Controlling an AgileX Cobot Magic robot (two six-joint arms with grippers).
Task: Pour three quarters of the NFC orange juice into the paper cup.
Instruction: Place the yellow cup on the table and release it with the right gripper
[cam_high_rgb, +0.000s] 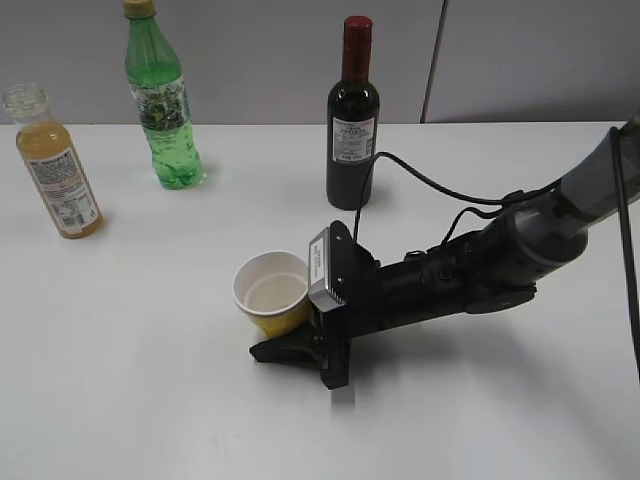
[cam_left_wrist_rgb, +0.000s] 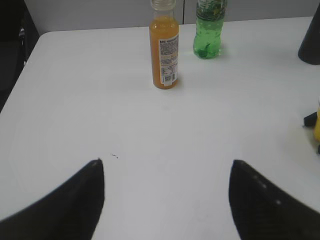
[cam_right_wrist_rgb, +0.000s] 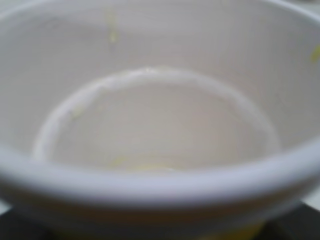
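The NFC orange juice (cam_high_rgb: 60, 175) is a small clear bottle of orange liquid with a white label. It stands upright at the far left of the table, and it also shows in the left wrist view (cam_left_wrist_rgb: 164, 50). The yellow paper cup (cam_high_rgb: 270, 290) sits mid-table between the fingers of my right gripper (cam_high_rgb: 290, 340), which is shut on it. The cup's white inside (cam_right_wrist_rgb: 160, 125) fills the right wrist view and holds only faint yellow traces. My left gripper (cam_left_wrist_rgb: 166, 165) is open and empty above bare table, well short of the juice bottle. It is out of the exterior view.
A tall green bottle (cam_high_rgb: 165, 110) stands at the back left, to the right of the juice (cam_left_wrist_rgb: 209, 30). A dark wine bottle (cam_high_rgb: 352, 120) stands at the back, behind the cup. The right arm's cable (cam_high_rgb: 440, 190) loops in the air above the arm.
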